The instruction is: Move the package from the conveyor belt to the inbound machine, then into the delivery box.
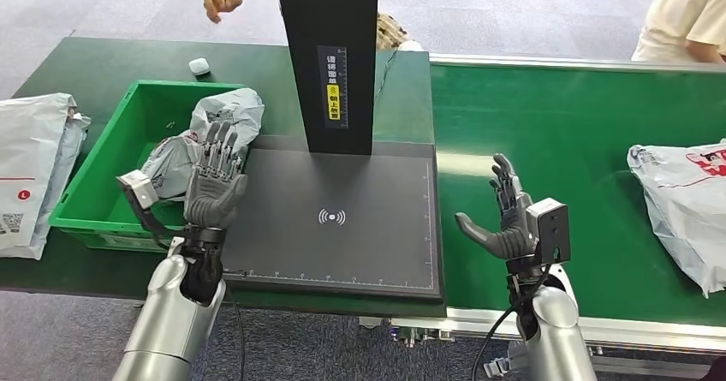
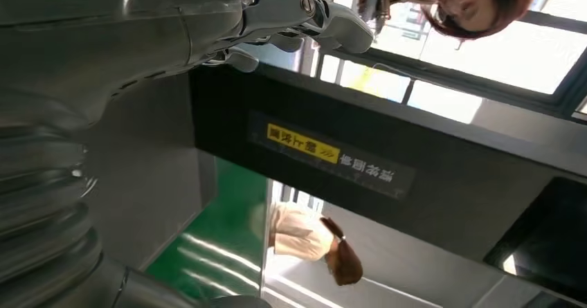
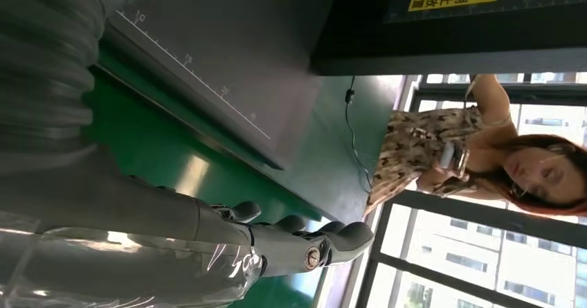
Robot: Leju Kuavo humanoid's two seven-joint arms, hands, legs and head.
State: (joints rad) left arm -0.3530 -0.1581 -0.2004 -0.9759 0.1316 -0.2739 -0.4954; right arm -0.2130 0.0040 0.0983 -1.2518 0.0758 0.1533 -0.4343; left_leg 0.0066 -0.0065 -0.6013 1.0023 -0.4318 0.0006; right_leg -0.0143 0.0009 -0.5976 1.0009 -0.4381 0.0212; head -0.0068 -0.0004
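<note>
The left hand (image 1: 214, 175) is raised over the left edge of the scanner pad (image 1: 342, 227), fingers (image 1: 224, 145) spread wide and holding nothing. Just behind it a crumpled grey package (image 1: 229, 111) lies in the green box (image 1: 94, 193), leaning on the box's right wall next to the pad. The right hand (image 1: 505, 214) stands open over the green belt (image 1: 556, 133), just right of the pad, thumb out, fingers apart and empty.

The scanner's black post (image 1: 330, 56) rises from the pad's far edge, between the two hands, with a yellow-marked label (image 1: 333, 86) on its front. Another white package (image 1: 685, 205) lies on the belt well to the right of the right hand. More white bags (image 1: 34, 167) sit on the counter (image 1: 103, 64) left of the box, and a small white object (image 1: 199, 66) lies on the counter behind it. A person's hand (image 1: 223, 0) hangs beyond the counter's far edge; a second person (image 1: 681, 17) stands at the belt's far right.
</note>
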